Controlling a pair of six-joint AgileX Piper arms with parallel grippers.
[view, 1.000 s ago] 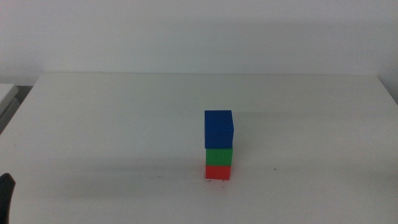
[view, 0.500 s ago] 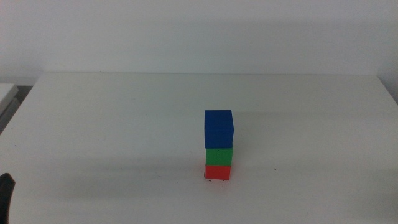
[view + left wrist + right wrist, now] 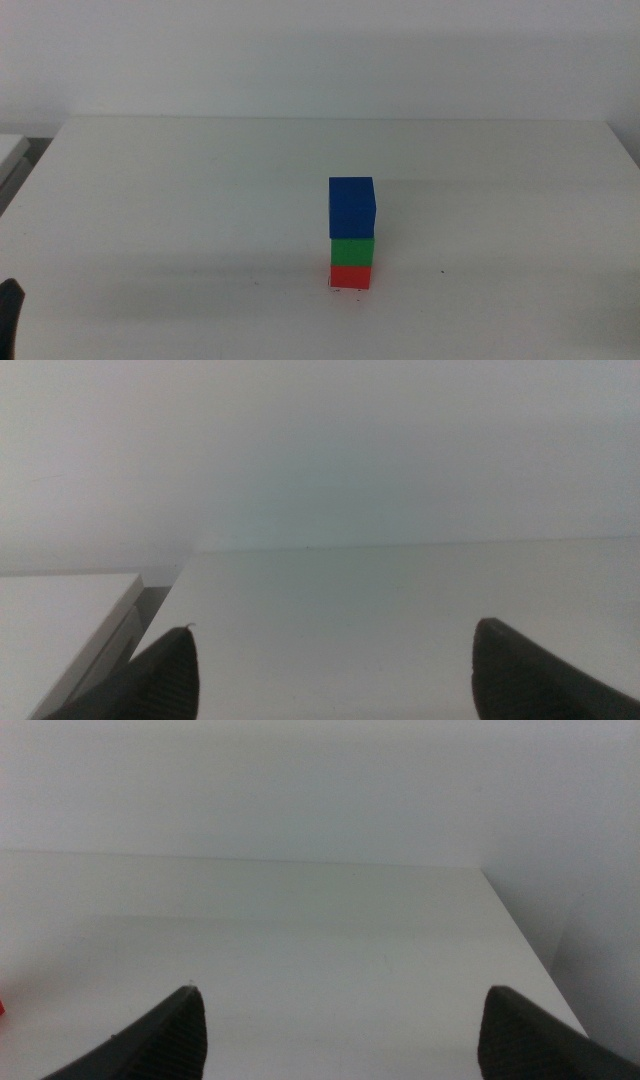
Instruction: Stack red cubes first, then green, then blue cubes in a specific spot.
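Note:
In the middle view a stack of three cubes stands on the white table, right of centre. The red cube point(image 3: 350, 276) is at the bottom, the green cube point(image 3: 352, 250) sits on it, and the blue cube point(image 3: 351, 207) is on top. Faint dark marks of the spot point(image 3: 348, 291) show at the stack's foot. My left gripper point(image 3: 330, 660) is open and empty; only a dark tip of it shows at the middle view's bottom left edge point(image 3: 8, 300). My right gripper point(image 3: 340, 1020) is open and empty, out of the middle view. A sliver of red point(image 3: 2, 1007) shows in the right wrist view.
The white table point(image 3: 200, 200) ends at a far edge against a pale wall. A white ledge point(image 3: 10, 150) lies beyond the table's left edge and also shows in the left wrist view point(image 3: 60, 610). The table's right edge shows in the right wrist view point(image 3: 520, 940).

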